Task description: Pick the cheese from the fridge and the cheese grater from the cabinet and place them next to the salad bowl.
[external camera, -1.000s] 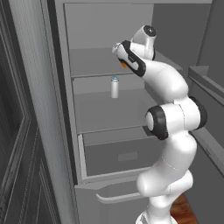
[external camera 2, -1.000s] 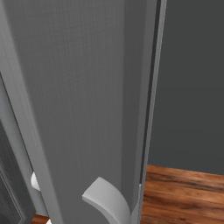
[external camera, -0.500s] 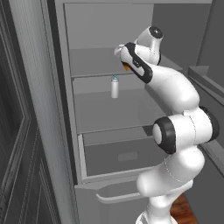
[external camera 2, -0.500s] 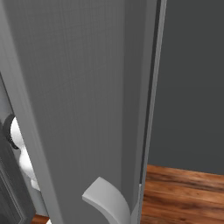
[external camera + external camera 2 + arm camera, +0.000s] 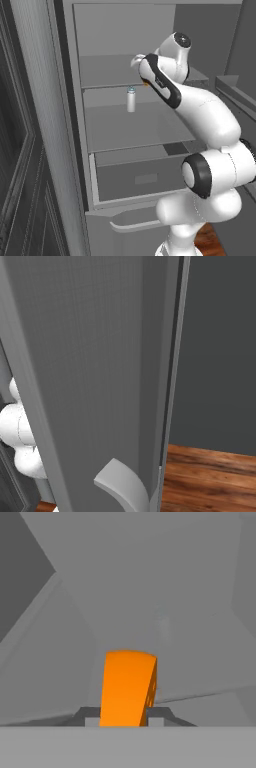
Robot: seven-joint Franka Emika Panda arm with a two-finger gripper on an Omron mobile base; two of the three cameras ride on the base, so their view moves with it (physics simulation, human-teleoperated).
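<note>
The tool (image 5: 125, 721) is clamped tight on the cheese (image 5: 127, 687); it looks light, firm and slippery, best gripped across its flat sides.

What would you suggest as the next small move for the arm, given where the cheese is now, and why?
Probably draw the arm straight back out of the fridge. The hand view shows the claw shut on the orange cheese, with a finger on each side, and the left base view shows the hand up by the upper shelf, above a small bottle.

Flat even rendered light, soft shadows, mild blur
</note>
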